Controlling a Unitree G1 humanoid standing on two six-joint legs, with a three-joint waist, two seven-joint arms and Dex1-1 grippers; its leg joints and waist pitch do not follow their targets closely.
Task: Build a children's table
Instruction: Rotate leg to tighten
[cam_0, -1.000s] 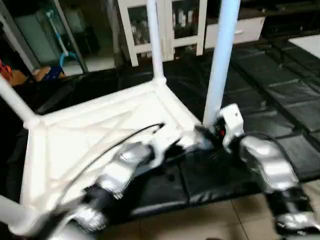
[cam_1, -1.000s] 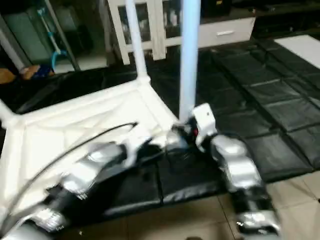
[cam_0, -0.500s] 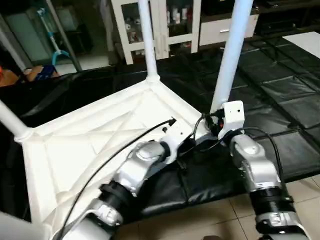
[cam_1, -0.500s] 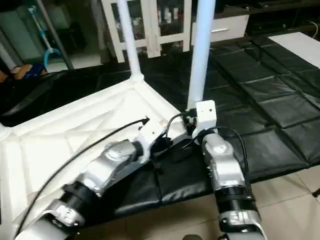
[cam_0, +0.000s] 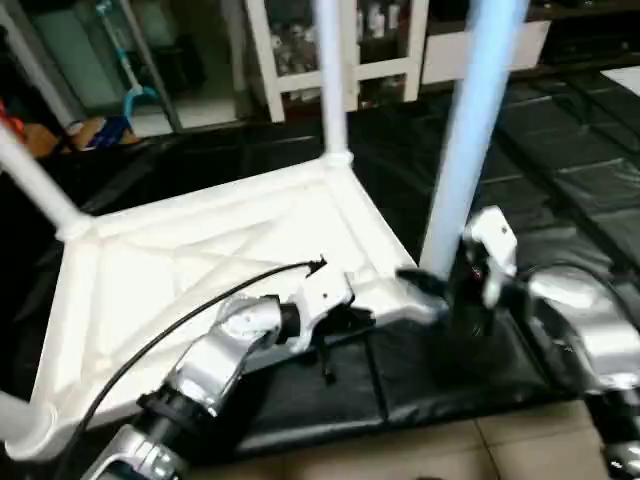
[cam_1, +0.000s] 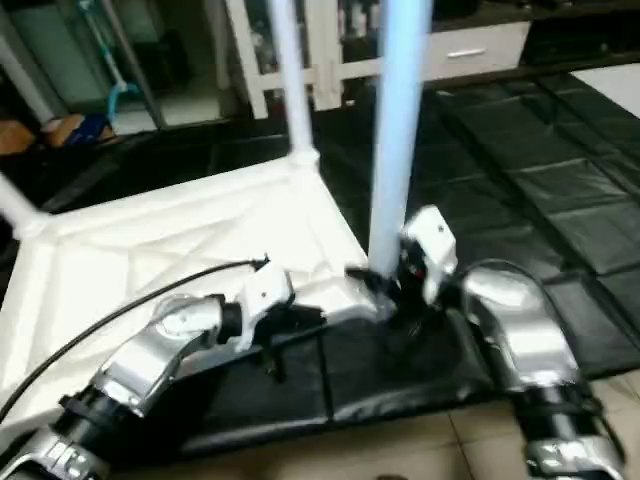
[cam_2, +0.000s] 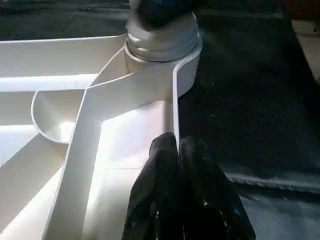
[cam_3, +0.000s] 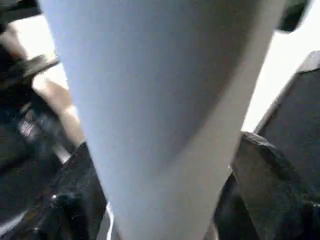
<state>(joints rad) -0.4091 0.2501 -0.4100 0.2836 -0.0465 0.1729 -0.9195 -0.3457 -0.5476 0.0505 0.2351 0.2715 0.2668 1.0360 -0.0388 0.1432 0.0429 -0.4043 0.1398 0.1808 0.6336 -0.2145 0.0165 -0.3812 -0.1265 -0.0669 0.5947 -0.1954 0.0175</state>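
The children's table lies upside down on black mats, its ribbed tabletop (cam_0: 200, 260) facing up. White legs stand in its corner sockets, at the far corner (cam_0: 332, 70), the left (cam_0: 35, 185) and the near right (cam_0: 470, 130). My left gripper (cam_0: 345, 320) is shut on the tabletop's thin rim (cam_2: 175, 100), just short of the near right socket (cam_2: 162, 45). My right gripper (cam_0: 455, 290) sits low around that near right leg (cam_3: 160, 100). It is open, with a black finger (cam_3: 265, 175) on each side of the tube.
A white glass-door cabinet (cam_0: 290, 50) stands behind the mats (cam_0: 580, 170). Tiled floor (cam_0: 420, 450) runs along the near edge. A black cable (cam_0: 200, 300) arcs over my left forearm. Blue and orange clutter (cam_0: 100, 130) lies at the far left.
The head camera has shifted. My right gripper's fingers have spread wider around the near right leg. My left gripper still pinches the rim.
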